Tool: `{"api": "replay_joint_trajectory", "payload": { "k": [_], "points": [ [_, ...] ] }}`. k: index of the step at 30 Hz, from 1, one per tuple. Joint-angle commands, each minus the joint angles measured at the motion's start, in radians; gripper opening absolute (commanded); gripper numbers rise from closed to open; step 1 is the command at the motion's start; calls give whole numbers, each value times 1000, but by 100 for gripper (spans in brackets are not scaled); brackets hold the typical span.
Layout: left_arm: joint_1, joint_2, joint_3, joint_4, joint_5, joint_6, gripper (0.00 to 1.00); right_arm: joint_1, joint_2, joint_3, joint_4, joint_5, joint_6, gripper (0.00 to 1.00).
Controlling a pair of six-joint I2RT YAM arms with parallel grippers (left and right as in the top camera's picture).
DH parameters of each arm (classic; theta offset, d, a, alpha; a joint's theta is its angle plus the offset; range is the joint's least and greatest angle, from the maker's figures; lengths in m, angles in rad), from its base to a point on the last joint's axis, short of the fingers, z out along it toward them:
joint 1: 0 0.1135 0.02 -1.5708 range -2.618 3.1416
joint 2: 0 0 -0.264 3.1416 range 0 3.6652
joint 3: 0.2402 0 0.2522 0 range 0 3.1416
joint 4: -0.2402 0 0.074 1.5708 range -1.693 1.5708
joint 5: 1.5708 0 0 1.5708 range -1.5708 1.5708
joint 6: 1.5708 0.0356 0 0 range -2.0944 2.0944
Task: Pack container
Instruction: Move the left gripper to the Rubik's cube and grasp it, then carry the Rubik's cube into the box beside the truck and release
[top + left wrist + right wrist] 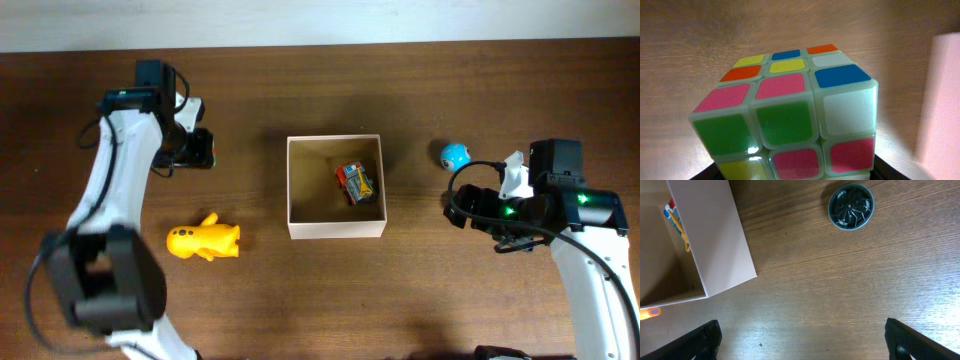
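Observation:
The container (296, 215), a square white-walled box with a tan inside, sits mid-table and holds a small red and orange toy (355, 183). My left gripper (197, 149) is left of it and shut on a colour cube (790, 115), which fills the left wrist view between the black fingers (800, 176). The container's white wall (940, 100) shows at the right of that view. My right gripper (465, 205) is open and empty over bare wood (802, 340), right of the container (715, 240).
A yellow toy animal (203, 240) lies on the table below my left gripper. A round blue toy (455, 155) sits right of the container and shows as a dark teal disc in the right wrist view (851, 206).

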Motion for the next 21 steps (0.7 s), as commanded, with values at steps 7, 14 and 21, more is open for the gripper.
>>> {"api": "replay_joint_trajectory", "payload": {
  "k": [7,14,21],
  "points": [
    [-212,-263,13,-71,113,-233,28,-7,2,13,0,10,-10,99],
    [-415,-248,-37,16,90,-388,28,-7,2,13,0,10,-10,99],
    [-555,-155,-151,236,52,-535,28,-7,2,13,0,10,-10,99]
  ]
}}
